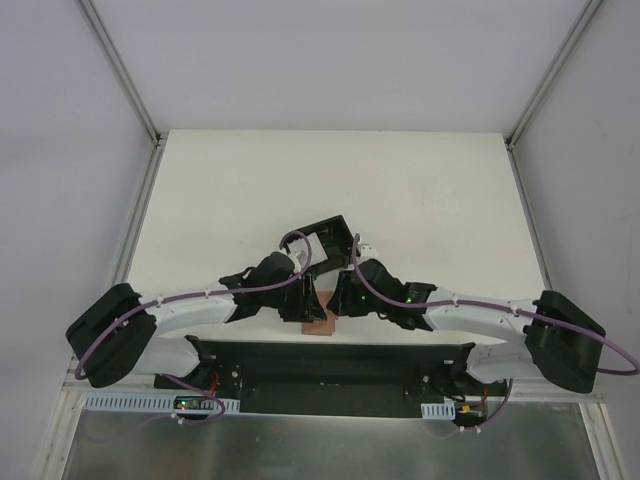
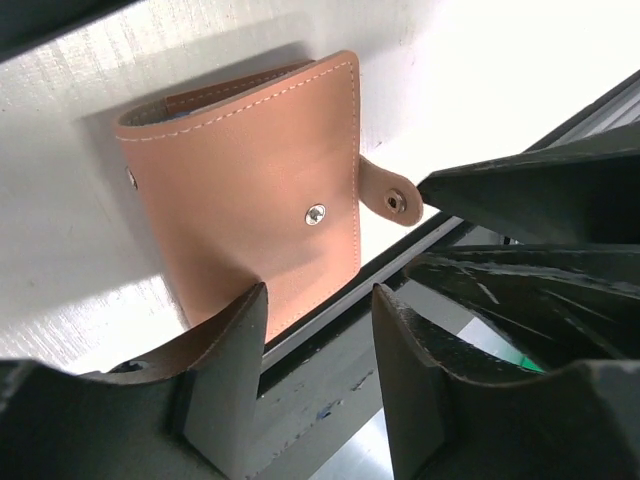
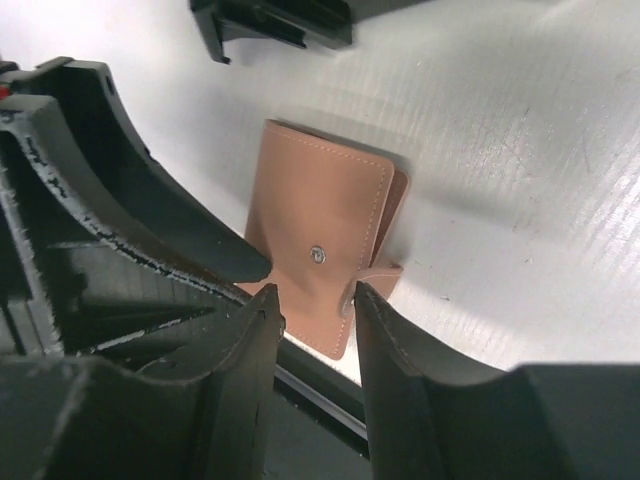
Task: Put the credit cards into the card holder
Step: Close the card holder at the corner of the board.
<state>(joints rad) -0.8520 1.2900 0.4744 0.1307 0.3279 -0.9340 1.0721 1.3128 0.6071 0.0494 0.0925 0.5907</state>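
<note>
White table (image 1: 400, 180), grey walls (image 1: 330, 60), tan card holder (image 2: 250, 190)

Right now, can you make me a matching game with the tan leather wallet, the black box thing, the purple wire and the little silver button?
Things:
1. tan-brown leather card holder
2. black box frame
3. purple cable
4. round silver snap

Places:
A. running along the arms
B. on the card holder's face
C. farther back on the white table
D. between the left gripper and right gripper

Pairs: 1-D, 2-C, 3-A, 4-B
</note>
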